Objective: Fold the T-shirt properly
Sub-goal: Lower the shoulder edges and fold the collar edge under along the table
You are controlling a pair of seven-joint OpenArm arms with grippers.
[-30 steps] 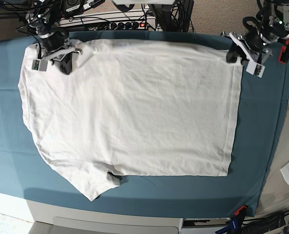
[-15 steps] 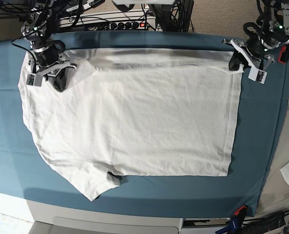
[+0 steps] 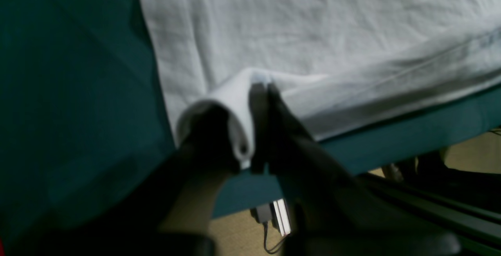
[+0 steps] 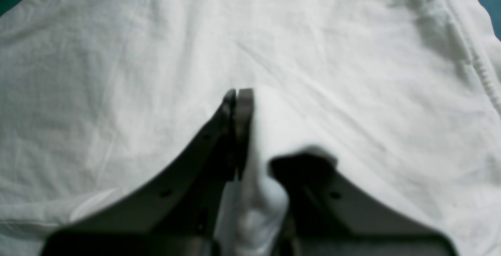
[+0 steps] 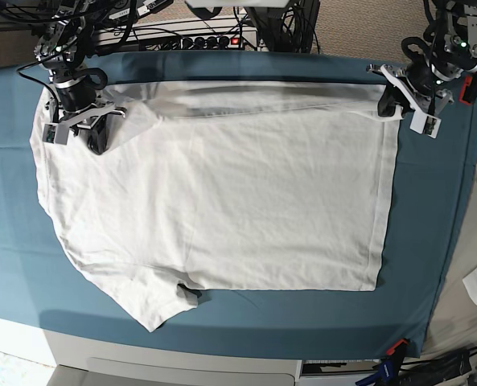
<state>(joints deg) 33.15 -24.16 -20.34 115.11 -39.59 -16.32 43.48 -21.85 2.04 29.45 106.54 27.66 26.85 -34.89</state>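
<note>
1. At the base view's upper left, the right gripper (image 5: 89, 121) is pinching a raised fold of the T-shirt (image 5: 222, 201) near the shoulder, jaws closed on cloth; in the right wrist view the right gripper (image 4: 254, 95) has white fabric bunching between its fingers (image 4: 235, 130).
2. The T-shirt is lying spread flat on the teal table cloth (image 5: 431, 241), far edge lifting into a shaded ridge between the 2 grippers.
3. At upper right, the left gripper (image 5: 399, 100) is clamping the T-shirt's hem corner; in the left wrist view the left gripper (image 3: 260, 91) is holding a curled hem edge above the table cloth.
4. No containers are visible.
</note>
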